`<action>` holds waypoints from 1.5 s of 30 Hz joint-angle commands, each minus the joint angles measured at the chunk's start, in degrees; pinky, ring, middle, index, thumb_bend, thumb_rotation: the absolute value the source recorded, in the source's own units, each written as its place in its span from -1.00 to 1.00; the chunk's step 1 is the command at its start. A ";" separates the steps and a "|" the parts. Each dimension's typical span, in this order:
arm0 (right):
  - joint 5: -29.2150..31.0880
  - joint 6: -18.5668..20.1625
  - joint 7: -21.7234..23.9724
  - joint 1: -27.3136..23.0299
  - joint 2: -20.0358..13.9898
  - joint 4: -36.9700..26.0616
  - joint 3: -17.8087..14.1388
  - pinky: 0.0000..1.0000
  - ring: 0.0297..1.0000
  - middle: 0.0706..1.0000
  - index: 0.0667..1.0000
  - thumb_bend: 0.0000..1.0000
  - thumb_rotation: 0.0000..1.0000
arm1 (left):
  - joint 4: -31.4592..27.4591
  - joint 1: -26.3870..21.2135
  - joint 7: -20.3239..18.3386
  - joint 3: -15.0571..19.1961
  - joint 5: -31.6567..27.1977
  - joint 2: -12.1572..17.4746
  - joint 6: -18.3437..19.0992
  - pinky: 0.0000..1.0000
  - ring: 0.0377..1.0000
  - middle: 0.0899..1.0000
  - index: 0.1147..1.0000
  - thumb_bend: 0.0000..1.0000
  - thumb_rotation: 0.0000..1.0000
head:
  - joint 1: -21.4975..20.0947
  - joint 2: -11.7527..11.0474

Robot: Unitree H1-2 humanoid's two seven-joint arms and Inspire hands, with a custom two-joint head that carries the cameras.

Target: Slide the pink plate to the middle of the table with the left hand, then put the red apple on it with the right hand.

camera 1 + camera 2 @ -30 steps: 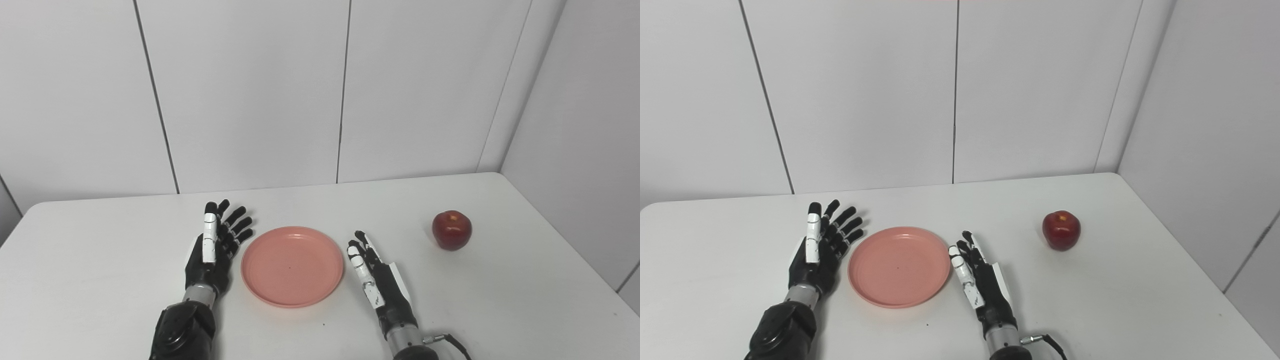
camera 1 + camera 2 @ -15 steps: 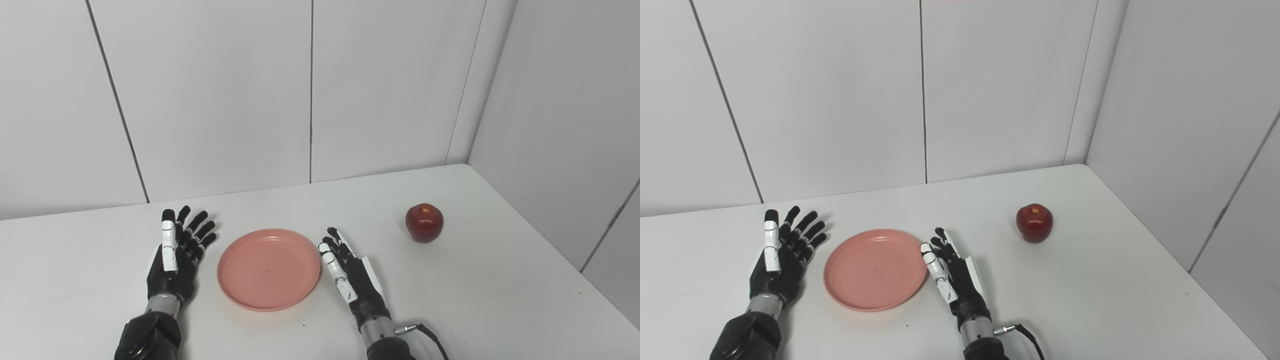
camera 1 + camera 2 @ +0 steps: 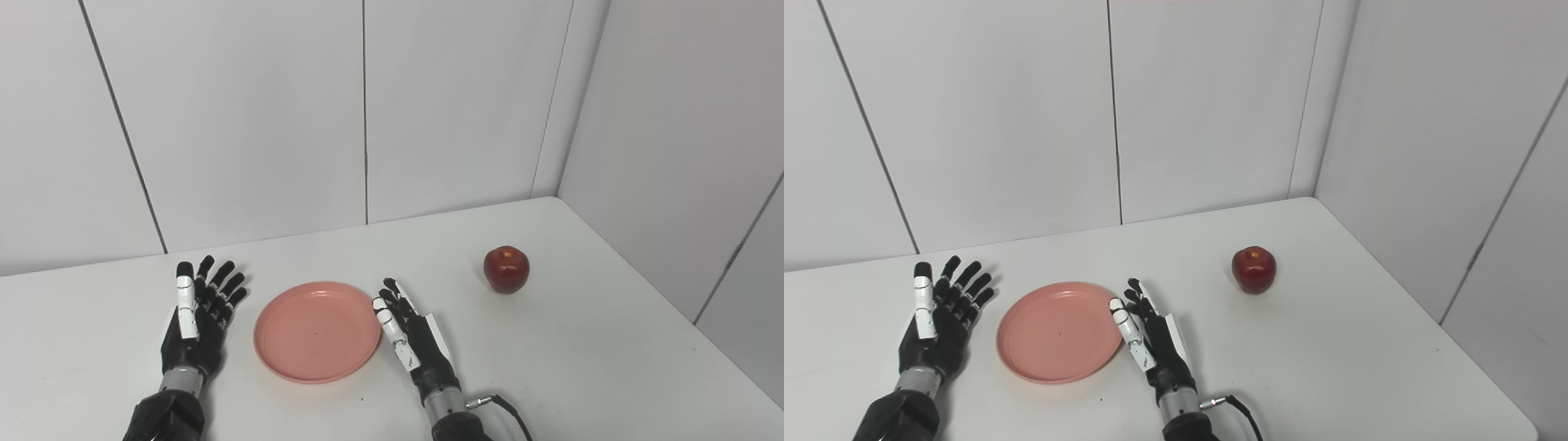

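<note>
Both the left hand and right hand lie spread and empty beside the pink plate, the red apple well apart.

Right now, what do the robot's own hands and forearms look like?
Both hands, left hand and right hand, are black with white thumb segments, above silver wrist cuffs and black forearms. A black cable plugs in at the right wrist.

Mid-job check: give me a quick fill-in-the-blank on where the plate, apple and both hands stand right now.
1. The pink plate lies between the left hand and the ____ hand.
2. The red apple rests on the ____, not on the plate.
3. Both hands are ____ and hold nothing.
4. The apple sits nearest the right hand, toward the table's ____ side.

Missing words: right; table; open; right
</note>
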 commanded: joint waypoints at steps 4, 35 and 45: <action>-1.18 -5.50 -2.15 -1.44 2.05 2.61 0.90 0.80 0.80 0.82 0.85 0.55 1.00 | 4.77 2.26 1.07 1.00 0.06 1.05 1.79 0.82 0.77 0.80 0.95 0.37 0.89 | -1.36 -0.46; -5.17 -13.88 -9.98 -3.21 3.91 8.27 -0.53 0.99 0.98 0.96 0.89 0.26 1.00 | 5.93 1.65 0.28 2.21 -1.17 1.59 2.24 0.88 0.82 0.83 0.96 0.27 1.00 | -5.06 -2.58; -4.24 -15.48 -10.92 -3.67 2.84 8.48 -2.21 0.95 0.94 0.95 0.92 0.29 1.00 | 8.47 0.82 0.36 1.90 -0.75 0.61 0.31 0.85 0.80 0.82 0.95 0.29 0.96 | -5.17 -3.83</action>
